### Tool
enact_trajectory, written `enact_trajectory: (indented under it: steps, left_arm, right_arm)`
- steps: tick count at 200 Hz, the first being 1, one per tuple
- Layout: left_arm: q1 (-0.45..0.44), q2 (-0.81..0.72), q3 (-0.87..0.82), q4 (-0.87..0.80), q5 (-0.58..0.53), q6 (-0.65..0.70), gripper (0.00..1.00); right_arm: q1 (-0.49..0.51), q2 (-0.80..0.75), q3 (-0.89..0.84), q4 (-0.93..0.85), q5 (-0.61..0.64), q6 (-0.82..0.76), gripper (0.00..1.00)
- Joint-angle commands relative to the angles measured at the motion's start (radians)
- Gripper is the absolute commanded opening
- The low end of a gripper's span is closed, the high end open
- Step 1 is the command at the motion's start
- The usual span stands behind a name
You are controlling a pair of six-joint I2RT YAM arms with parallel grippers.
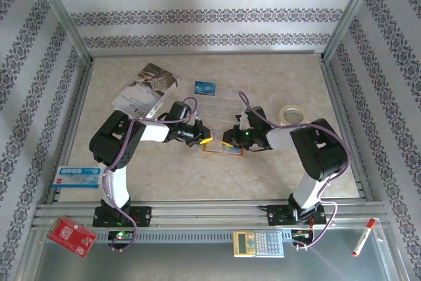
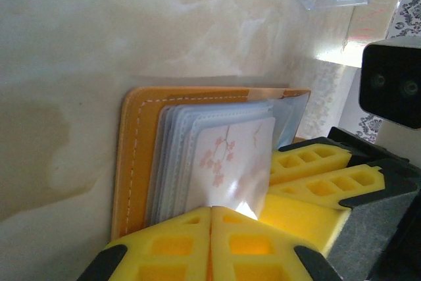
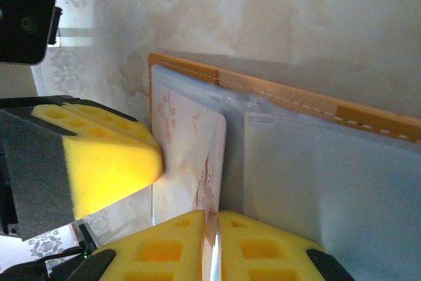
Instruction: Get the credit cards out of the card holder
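Orange bifold card holder with white stitching and blue-grey clear plastic pockets (image 1: 222, 150) lies opened near the middle of the beige marbled table (image 1: 276, 77), directly between the two grippers; one small blue plastic card (image 1: 206, 88) lies well apart from it, toward the back wall, so by judgement this one is already out.

The step in hand seems to be the extraction of the next one, a pale white plastic card with pink blossom print (image 3: 194, 133), which sits at the front pocket; how far it is out of the plastic is hard to judge. The right gripper (image 3: 215, 238) has its yellow foam fingers slightly apart, and the free edge of the pale card runs into the thin seam between them, but it does not grasp this card yet. The left gripper (image 2: 210, 231) stands at the opposite side of the holder with its pads pressed together; its tip touches the pocket beside the card (whether a leaf of plastic is pinched between the pads, one cannot tell). Probably its role is to pin the holder in place.

The next move calls for a grip on the card, then a straight pull by the right arm along the pocket's opening, low and parallel to the table, while the left one gives the counter-hold; if the pull goes tilted, the card may jam, or the light holder may slide together with it. Whether more cards wait in the other pockets, the pictures do not show.
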Motion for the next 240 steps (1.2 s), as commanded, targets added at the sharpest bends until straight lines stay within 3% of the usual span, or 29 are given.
enact_trajectory:
  steps: [1,41,70,115,161,212,240]
  left_arm:
    - [0.012,0.098,-0.073,-0.212,-0.151,-0.003,0.10]
    - [0.012,0.095,-0.073,-0.209,-0.147,-0.004,0.10]
    - [0.011,0.087,-0.071,-0.199,-0.135,-0.008,0.11]
    - [0.024,-0.003,-0.041,-0.075,-0.039,-0.046,0.35]
    - [0.029,-0.046,-0.042,0.112,0.044,-0.138,0.40]
    - [0.027,-0.036,-0.001,-0.174,-0.070,0.022,0.34]
    - [0.028,-0.021,-0.001,-0.229,-0.104,0.050,0.33]
  right_arm:
    - [0.008,0.021,-0.007,0.065,-0.030,0.014,0.16]
    - [0.012,0.036,-0.003,0.079,-0.040,0.018,0.15]
    - [0.010,0.037,-0.005,0.080,-0.030,0.016,0.05]
    - [-0.021,0.024,-0.025,0.068,-0.030,0.002,0.00]
    - [-0.039,0.011,-0.030,0.039,-0.032,-0.018,0.00]
    - [-0.045,-0.001,-0.035,0.016,-0.018,-0.022,0.00]
    - [-0.062,-0.045,-0.052,-0.008,-0.010,-0.044,0.00]
